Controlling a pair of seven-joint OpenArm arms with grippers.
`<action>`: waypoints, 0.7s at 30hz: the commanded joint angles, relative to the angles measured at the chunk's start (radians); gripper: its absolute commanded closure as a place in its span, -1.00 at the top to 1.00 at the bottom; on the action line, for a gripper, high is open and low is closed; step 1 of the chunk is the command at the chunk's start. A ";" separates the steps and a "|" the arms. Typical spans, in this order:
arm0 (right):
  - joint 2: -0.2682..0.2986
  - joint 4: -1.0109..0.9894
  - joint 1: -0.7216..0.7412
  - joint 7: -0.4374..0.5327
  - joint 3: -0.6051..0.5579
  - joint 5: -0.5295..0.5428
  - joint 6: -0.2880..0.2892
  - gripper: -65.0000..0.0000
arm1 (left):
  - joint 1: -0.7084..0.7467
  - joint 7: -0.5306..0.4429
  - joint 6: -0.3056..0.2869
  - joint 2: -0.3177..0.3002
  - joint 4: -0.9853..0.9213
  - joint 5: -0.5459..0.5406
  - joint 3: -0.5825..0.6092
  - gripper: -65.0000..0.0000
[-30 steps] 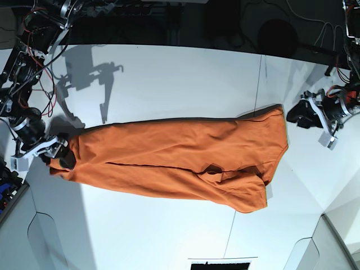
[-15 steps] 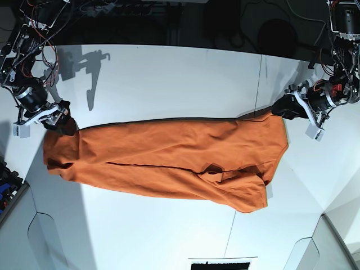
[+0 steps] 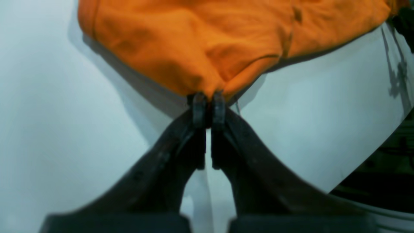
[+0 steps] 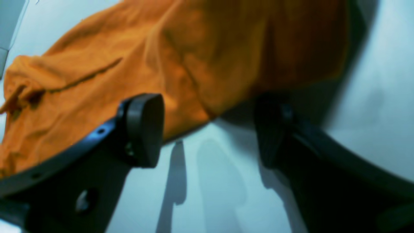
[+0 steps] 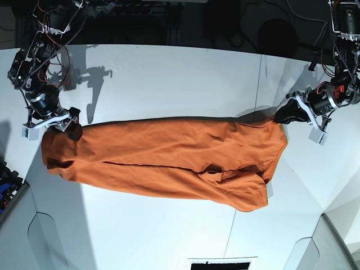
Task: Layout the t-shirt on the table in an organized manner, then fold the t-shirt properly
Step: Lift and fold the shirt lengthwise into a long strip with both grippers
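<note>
The t-shirt [image 5: 169,160] lies stretched; left gripper [image 3: 209,106] is clenched on its three-o'clock corner, right gripper [image 4: 207,129] gapes at nine. Better to grip before pulling evenly.

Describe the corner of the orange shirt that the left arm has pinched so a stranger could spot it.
Find the white table, then the long orange t-shirt stretched across it. At its end beside the table's dark seam, the upper corner sits between the left gripper, the only corner pulled to a point.
</note>
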 commanded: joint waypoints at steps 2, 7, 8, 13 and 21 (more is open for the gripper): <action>0.009 -0.032 0.028 0.021 0.001 0.018 0.005 0.24 | -0.013 0.003 -0.012 -0.020 0.023 -0.023 -0.008 -1.00; 0.009 -0.067 0.035 0.020 0.001 0.073 0.041 -0.82 | -0.016 0.004 -0.012 -0.020 0.023 -0.023 -0.008 -1.00; 0.009 -0.064 0.035 0.014 0.001 0.091 0.068 -1.00 | -0.016 0.003 -0.012 -0.022 0.023 -0.023 -0.009 -1.00; 0.010 0.009 0.013 -0.151 0.001 0.221 0.093 -1.00 | -0.015 0.063 -0.012 -0.074 0.043 -0.092 -0.014 -1.00; 0.010 0.314 -0.103 -0.156 0.040 0.297 0.107 -1.00 | -0.014 0.122 -0.012 -0.163 0.195 -0.205 -0.208 -1.00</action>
